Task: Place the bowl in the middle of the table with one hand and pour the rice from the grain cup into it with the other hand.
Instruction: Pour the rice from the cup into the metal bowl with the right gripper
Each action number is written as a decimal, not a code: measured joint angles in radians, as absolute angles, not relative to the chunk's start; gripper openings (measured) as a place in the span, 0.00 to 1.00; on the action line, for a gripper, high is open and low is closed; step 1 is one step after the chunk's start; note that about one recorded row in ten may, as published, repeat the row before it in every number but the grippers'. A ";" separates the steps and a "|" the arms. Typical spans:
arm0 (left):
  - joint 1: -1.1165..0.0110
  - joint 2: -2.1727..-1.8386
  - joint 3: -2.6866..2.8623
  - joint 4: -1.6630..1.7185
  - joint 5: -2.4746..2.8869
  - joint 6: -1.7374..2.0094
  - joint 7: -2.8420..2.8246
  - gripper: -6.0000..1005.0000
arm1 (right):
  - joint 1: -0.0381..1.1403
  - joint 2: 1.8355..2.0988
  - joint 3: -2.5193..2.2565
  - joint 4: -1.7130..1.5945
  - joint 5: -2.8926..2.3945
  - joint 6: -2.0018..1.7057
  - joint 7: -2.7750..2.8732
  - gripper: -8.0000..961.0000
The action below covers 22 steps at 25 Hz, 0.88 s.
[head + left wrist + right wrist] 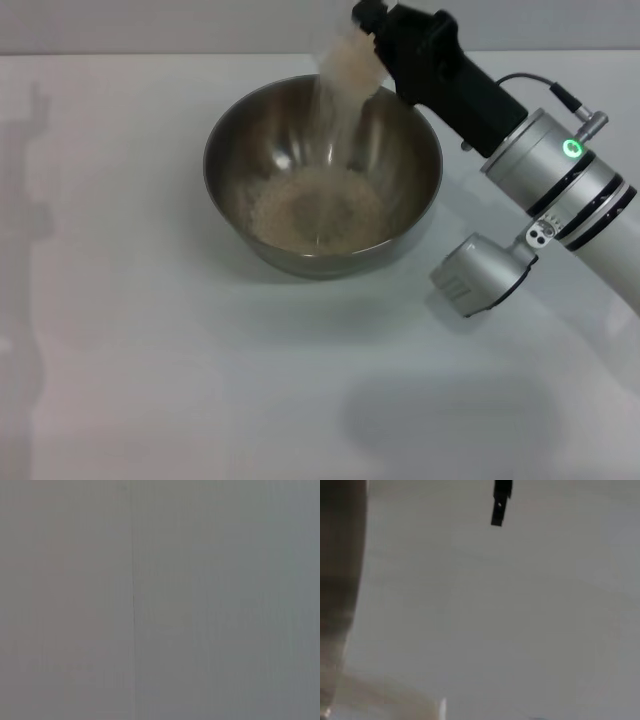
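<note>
Rice [318, 208] fills bowl [410, 150] beneath tipped grain cup [352, 62].

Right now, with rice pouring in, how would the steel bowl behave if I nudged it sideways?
The bowl would probably slide rather than tip: it looks wide and low on the smooth table. The rice heaped in its bottom should add weight and steady it. Its rounded base might let it rock slightly. The right end effector holds the grain cup tilted above it.

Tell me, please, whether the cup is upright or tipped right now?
Tipped. The right gripper holds the cup tilted above the bowl, and rice streams down into it.
</note>
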<state>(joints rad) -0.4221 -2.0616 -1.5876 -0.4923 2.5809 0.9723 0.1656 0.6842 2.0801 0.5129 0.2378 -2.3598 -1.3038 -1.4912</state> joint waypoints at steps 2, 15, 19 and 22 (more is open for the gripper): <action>-0.424 -2.062 -1.588 -0.492 2.580 0.972 0.164 0.79 | 0.682 2.081 0.513 0.238 -2.367 -1.292 -1.506 0.01; -0.433 -2.065 -1.588 -0.491 2.580 0.973 0.163 0.79 | 0.673 2.082 0.512 0.252 -2.389 -1.293 -1.605 0.01; -0.433 -2.065 -1.588 -0.492 2.578 0.974 0.163 0.79 | 0.672 2.082 0.513 0.255 -2.392 -1.296 -1.628 0.01; -0.433 -2.066 -1.588 -0.492 2.578 0.975 0.162 0.79 | 0.672 2.082 0.513 0.258 -2.392 -1.297 -1.632 0.01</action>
